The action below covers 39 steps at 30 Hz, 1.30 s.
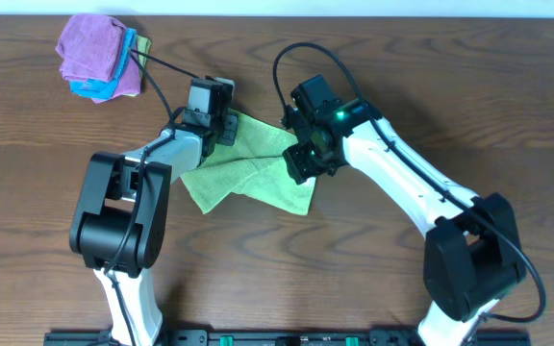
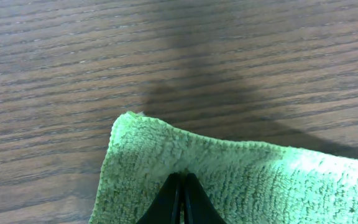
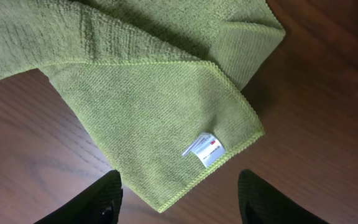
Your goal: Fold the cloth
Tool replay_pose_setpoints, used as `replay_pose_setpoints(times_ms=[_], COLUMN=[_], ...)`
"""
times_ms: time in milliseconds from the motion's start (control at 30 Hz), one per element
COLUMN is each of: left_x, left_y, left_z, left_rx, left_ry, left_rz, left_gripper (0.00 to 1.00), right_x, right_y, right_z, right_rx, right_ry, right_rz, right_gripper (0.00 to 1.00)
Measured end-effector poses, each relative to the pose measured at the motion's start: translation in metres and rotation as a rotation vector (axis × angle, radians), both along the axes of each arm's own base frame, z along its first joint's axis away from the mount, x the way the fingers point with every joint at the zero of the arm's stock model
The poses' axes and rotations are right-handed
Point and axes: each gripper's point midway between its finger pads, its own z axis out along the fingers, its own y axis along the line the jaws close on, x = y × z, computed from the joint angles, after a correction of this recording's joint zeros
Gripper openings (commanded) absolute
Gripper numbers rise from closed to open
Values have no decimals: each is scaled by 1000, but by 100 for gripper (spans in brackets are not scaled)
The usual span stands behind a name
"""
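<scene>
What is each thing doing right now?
cloth, partly folded over itself, rumpled.
left tool, shut, pinching the cloth near its edge.
right tool, open, above the cloth, holding nothing.
white tag, facing up at a corner.
purple cloth, bunched on top.
light-blue cloth, underneath the purple cloth.

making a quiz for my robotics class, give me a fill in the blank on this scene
1. The cloth being folded is ___ in colour.
2. The left gripper is ___ on the cloth's edge.
3. The right gripper hangs ___ by the white tag.
4. The purple cloth lies on a ___ one.
Missing: green, shut, open, blue.
</scene>
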Motion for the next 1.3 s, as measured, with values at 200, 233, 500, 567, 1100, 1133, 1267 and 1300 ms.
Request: replay_pose_setpoints(times_ms=[200, 233, 500, 567, 1100, 1133, 1267, 1300], left_x=[-1, -1, -1, -1, -1, -1, -1, -1], left_y=[2, 3, 4, 4, 5, 5, 5, 5], left_z=[-1, -1, -1, -1, -1, -1, -1, -1], left_rx=[-13, -16, -21, -23, -22, -22, -21, -21], left_ry=[12, 13, 18, 18, 18, 18, 18, 18], left_rz=[38, 44, 64, 69, 74, 74, 75, 75], left_gripper=[6, 6, 6, 6, 5, 5, 6, 6], right_x=[9, 13, 25, 24, 12, 12, 10, 9], right_y=[-8, -9, -7, -8, -17, -17, -19, -21], right_z=[-30, -35, -38, -38, -57, -59, -62, -62], right_rx=[1, 12, 52, 48, -6, -8, -18, -25], right_ry=[57, 63, 34, 36, 105, 110, 123, 125], right_rz=[-10, -13, 7, 17, 25, 27, 27, 24], right_gripper=[57, 56, 62, 63, 37, 37, 68, 68])
